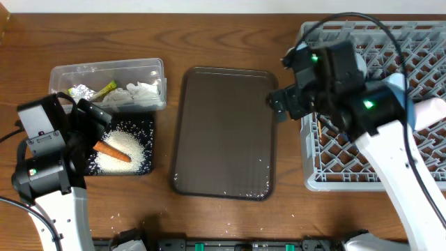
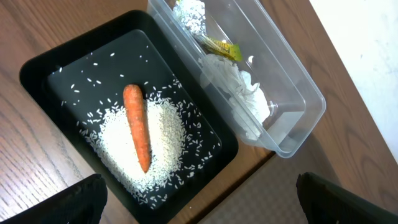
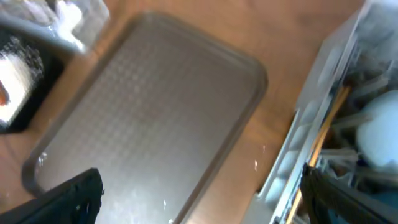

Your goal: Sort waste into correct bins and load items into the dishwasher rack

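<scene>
Left gripper hangs over the back-left corner of the black bin, jaws wide apart, nothing held. Right gripper hovers between the brown tray and the dishwasher rack, jaws also wide apart and empty.

Waste looks sorted:
- Black bin sits near the left edge of the counter and holds the rice in a heap, with the carrot lying on top.
- Clear tub sits just behind it, toward the back-left corner, touching or nearly so. It holds the foil, the yellow-green packet and the tissue.

Brown tray, mid-counter, is bare apart from a few grains near its front edge. A few stray grains also lie on the wood by the front edge, left of the tray.

The rack fills the back-right corner and runs along the right edge. The chopsticks lie in it close to its left wall. A pale round shape sits beside them, probably a bowl, but too blurred to say. The right arm covers much of the rack overhead, so the big blue bowl and the cups can't be confirmed.

Judgement: task at or very near its end. No task items are left on the tray or out on the counter. At most the stray grains remain, plus whatever the arm hides.
</scene>
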Available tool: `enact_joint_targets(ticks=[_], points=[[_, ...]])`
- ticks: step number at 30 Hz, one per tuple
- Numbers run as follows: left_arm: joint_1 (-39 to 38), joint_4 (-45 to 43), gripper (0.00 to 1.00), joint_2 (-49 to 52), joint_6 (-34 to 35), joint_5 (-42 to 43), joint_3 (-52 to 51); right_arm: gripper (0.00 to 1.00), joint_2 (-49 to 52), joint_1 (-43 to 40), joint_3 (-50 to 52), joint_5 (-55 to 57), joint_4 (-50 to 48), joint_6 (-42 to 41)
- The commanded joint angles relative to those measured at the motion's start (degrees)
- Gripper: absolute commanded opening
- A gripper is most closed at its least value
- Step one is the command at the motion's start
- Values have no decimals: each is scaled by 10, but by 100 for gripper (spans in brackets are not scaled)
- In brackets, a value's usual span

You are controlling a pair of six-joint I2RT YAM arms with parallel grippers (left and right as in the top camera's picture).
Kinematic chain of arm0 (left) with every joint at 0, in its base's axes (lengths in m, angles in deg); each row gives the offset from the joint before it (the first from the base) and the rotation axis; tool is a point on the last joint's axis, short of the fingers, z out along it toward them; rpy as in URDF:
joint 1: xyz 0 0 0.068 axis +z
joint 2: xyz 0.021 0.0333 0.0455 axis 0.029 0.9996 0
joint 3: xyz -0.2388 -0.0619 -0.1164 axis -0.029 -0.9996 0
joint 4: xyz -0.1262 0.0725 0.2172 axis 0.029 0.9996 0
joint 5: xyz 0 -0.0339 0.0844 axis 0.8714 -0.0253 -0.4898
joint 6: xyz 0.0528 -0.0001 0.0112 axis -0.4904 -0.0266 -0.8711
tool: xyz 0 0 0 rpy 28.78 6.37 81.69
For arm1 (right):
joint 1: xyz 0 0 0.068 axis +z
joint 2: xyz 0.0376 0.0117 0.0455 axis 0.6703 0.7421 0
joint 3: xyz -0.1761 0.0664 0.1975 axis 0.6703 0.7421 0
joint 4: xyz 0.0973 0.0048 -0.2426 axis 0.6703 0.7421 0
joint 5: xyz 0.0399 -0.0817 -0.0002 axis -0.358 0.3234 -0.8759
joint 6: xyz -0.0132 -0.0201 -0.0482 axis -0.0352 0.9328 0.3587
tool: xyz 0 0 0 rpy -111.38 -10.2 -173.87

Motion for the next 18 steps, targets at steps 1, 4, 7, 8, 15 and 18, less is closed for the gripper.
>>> enact_joint_targets(ticks=[1,4,7,8,15,18], points=[[1,1,100,1,0,-7,-2,99,-57,-20,61,-12,-60,13],[1,1,100,1,0,-7,-2,99,-115,-44,146,-17,-149,13],[1,1,100,1,0,-7,-2,99,-176,-72,245,-23,-242,13],[1,1,100,1,0,-7,-2,99,-194,-80,274,-25,-270,13],[1,1,100,1,0,-7,-2,99,-366,-127,513,-33,-486,13],[1,1,100,1,0,-7,-2,99,-433,-131,596,-28,-544,13]])
